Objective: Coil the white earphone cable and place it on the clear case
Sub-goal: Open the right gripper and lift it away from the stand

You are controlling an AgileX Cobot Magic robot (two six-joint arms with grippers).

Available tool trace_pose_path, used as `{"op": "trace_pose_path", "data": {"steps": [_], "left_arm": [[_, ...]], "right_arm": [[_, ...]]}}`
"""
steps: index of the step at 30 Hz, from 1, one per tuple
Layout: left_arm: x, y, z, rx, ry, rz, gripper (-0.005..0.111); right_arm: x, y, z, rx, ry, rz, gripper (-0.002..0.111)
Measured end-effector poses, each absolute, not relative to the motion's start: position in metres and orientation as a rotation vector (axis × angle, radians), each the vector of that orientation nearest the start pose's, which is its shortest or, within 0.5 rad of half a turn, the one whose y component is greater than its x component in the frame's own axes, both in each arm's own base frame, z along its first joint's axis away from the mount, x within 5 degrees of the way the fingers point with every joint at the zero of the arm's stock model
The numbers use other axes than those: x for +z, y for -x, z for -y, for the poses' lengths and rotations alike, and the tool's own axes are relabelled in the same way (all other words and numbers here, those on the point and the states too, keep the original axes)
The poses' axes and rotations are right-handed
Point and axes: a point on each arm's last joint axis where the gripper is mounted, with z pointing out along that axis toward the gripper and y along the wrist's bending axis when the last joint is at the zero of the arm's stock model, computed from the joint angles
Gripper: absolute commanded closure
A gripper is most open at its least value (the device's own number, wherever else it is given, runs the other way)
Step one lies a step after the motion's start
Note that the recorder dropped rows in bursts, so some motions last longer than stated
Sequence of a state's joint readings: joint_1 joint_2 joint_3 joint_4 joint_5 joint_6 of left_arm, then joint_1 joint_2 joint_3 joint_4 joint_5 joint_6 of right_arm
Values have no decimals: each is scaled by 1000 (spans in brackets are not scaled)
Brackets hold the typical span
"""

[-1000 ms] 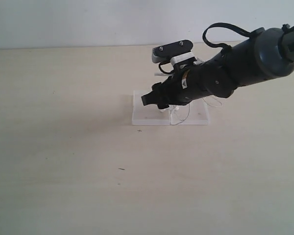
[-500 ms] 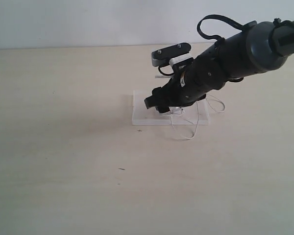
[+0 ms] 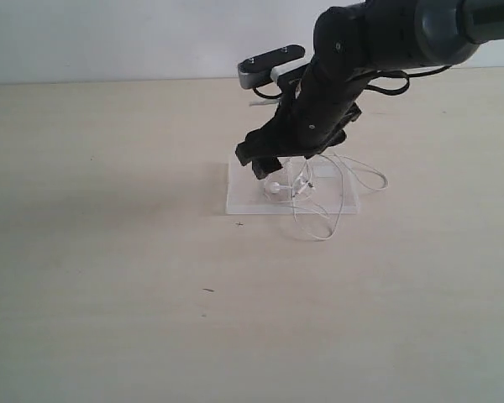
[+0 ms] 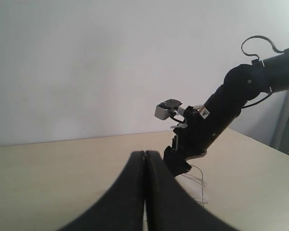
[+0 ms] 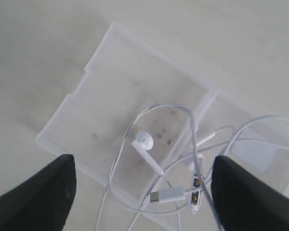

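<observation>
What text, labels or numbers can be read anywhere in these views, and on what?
"P", cut off by the frame edge, on the right arm.
Sticker on that arm, left wrist view: too small to read.
White label on the clear case: nothing legible.

The right arm [image 3: 386, 42], cut off at the exterior view's upper right, hides the far middle of the clear case [image 3: 244, 200].

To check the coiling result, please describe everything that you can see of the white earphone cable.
The white earphone cable is a very thin wire lying in loose loops, not a neat coil. One earbud and a white plug rest on the clear case; some loops spill past its edge onto the table. The open right gripper hangs above it.
</observation>
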State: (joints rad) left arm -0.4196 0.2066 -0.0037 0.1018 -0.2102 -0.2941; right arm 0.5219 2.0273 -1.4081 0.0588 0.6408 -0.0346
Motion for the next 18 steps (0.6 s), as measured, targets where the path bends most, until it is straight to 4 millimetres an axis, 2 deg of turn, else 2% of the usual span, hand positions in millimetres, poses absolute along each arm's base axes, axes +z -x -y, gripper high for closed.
{"op": "trace_pose_path", "data": {"steps": [4,8,12,15,17,18], "left_arm": [[220,-67,32,-512,-186,-1487,107],[220,-67,32,-512,-186,-1487,107],[220,-67,32,-512,-186,-1487,107],[220,-67,32,-518,-180,-1488,107],[220,-66,32,-518,-183,-1488,107],[220,-66,32,-512,-191,-1486,107]], "right_arm": [[178,-366,-215,200,740,-2624,36],[203,-366,-215,231,709,-2529,40],[233,-353,-207,268,655,-2407,47],[261,-324,-190,300,604,-2286,51],[279,-299,-175,316,580,-2211,53],[288,-280,-163,324,568,-2169,53]]}}
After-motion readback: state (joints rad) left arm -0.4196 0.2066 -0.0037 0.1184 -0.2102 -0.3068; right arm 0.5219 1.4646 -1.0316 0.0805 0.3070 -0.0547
